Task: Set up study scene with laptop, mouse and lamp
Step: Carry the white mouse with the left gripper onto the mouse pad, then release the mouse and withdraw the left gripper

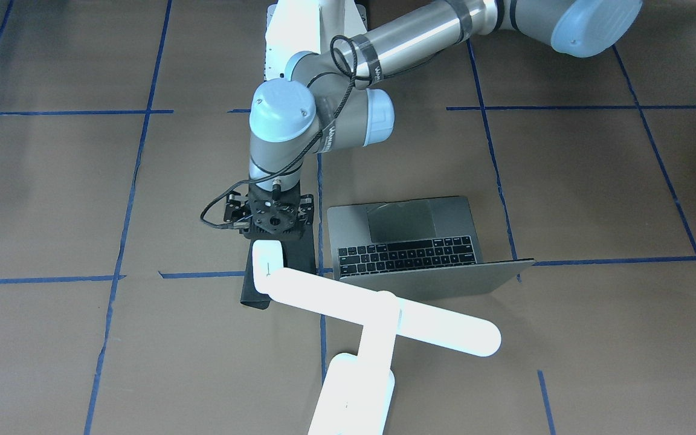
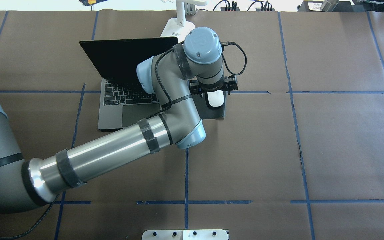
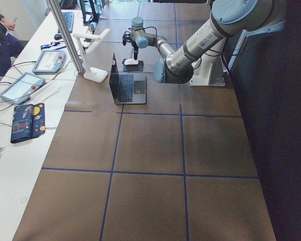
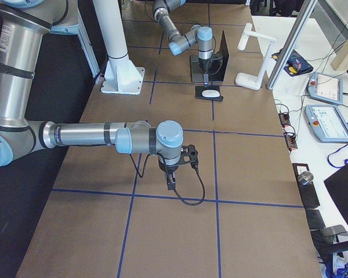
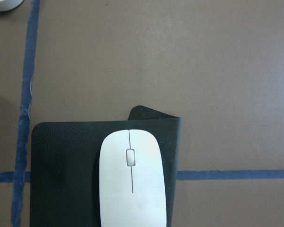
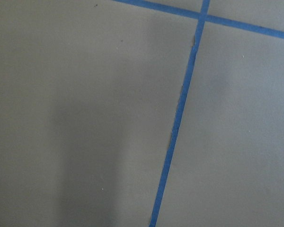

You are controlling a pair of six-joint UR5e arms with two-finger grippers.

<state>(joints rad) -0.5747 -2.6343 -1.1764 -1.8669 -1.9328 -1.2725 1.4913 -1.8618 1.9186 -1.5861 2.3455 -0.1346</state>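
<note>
The open grey laptop (image 2: 118, 100) stands left of centre, its screen black. The white mouse (image 2: 215, 99) lies on a black mat (image 2: 216, 113) just right of the laptop. In the left wrist view the mouse (image 5: 131, 177) sits low in the picture on the mat (image 5: 61, 175), with no fingers in sight. My left gripper (image 1: 272, 220) hangs right above the mouse's near end; it is open. The white lamp (image 1: 378, 314) stands beyond the laptop, its base (image 2: 175, 30) behind the screen. My right gripper (image 4: 171, 180) hangs over bare table; I cannot tell its state.
The mat's far right corner (image 5: 154, 116) is folded over. A white bolted pedestal (image 2: 185, 235) sits at the table's near edge. Tablets and cables (image 4: 327, 116) lie on the side bench past the lamp. The right wrist view shows only brown paper and blue tape (image 6: 177, 123).
</note>
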